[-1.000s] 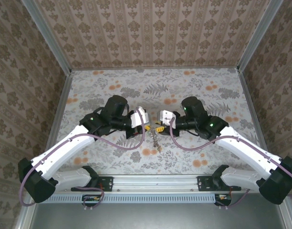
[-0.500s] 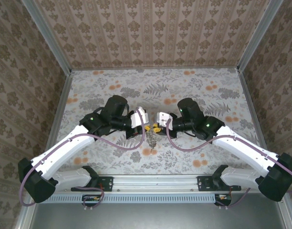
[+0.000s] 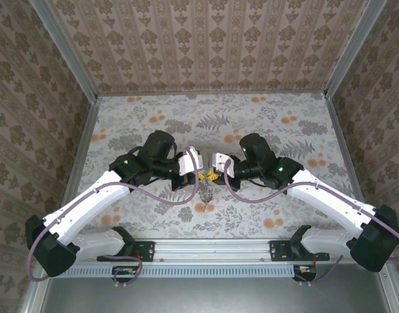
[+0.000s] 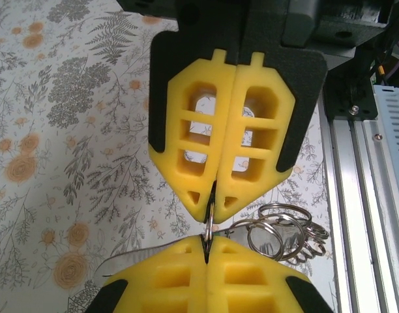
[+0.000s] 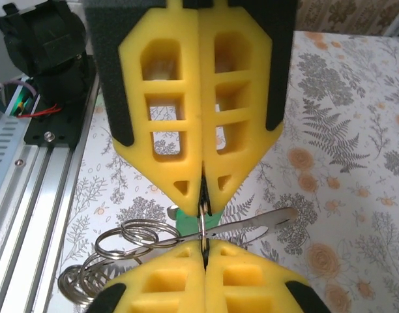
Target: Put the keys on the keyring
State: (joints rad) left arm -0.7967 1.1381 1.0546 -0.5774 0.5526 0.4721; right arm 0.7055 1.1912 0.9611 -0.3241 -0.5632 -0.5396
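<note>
Overhead, the left gripper [image 3: 201,175] and right gripper [image 3: 214,173] meet tip to tip above the middle of the table [image 3: 265,124], nearer its front edge. The keys [image 3: 205,190] are a dim blur hanging beneath them. The wrist cameras resolve more: both pairs of yellow pads [image 4: 186,163] are pressed together, each pinching the thin keyring [image 4: 210,218], seen edge-on between them. The right wrist view adds a green key head [image 5: 186,223], mostly hidden, and a bare blade [image 5: 265,220]. Coiled metal rings [image 4: 278,231] dangle alongside.
</note>
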